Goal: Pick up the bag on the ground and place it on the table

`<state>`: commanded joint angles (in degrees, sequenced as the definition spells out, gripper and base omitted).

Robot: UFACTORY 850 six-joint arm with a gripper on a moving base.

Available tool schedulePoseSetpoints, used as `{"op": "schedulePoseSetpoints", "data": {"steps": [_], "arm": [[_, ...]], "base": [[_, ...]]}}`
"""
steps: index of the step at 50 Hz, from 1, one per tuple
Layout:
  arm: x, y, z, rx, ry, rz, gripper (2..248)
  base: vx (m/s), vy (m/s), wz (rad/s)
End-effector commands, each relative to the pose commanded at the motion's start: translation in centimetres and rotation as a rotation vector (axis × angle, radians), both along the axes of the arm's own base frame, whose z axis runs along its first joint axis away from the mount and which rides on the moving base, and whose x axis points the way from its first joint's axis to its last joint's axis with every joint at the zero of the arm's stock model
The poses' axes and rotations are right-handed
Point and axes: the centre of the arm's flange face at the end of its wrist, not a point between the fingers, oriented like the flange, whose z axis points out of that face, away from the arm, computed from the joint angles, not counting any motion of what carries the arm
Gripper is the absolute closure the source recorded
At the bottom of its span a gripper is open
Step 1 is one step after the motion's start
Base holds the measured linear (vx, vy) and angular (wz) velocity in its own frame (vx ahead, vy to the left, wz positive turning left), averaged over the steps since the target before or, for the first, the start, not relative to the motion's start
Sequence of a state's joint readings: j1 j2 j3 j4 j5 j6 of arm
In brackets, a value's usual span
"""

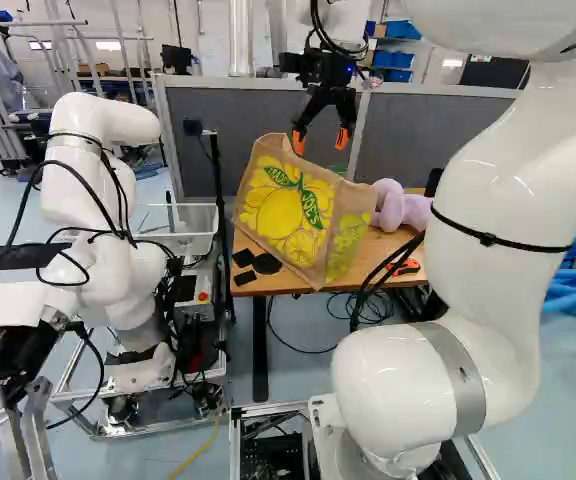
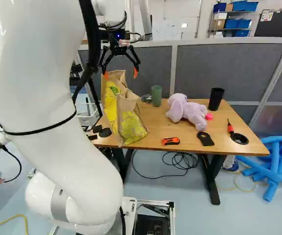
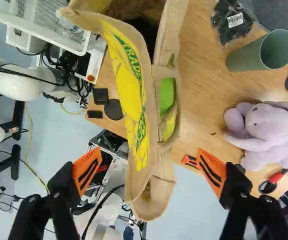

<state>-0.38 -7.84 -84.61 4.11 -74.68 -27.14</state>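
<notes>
The gripper [image 3: 149,171] stands spread, pinching nothing, with the bag [image 3: 129,95] below it on the table [image 3: 199,100]. A low sideways sweep could hook a fingertip in the bag's mouth and drag it over the nearby edge.

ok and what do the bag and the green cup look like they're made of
The bag: likely jute or similar coarse cloth, matte, from its rough tan weave and folds. The green cup: probably plastic, smooth and dull, evenly coloured, though coated metal isn't ruled out.
</notes>
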Motion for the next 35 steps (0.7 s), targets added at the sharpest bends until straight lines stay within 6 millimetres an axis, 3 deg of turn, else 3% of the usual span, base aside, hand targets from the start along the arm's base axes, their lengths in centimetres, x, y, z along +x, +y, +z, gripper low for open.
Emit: {"op": "schedulePoseSetpoints", "data": {"steps": [16,35], "arm": [[0.00,0.00,0.00,0.000,0.000,0.000,3],[0.00,0.00,0.00,0.000,0.000,0.000,3]], "base": [[-0.119,-0.001,0.010],[-0.201,-0.002,0.019]]}}
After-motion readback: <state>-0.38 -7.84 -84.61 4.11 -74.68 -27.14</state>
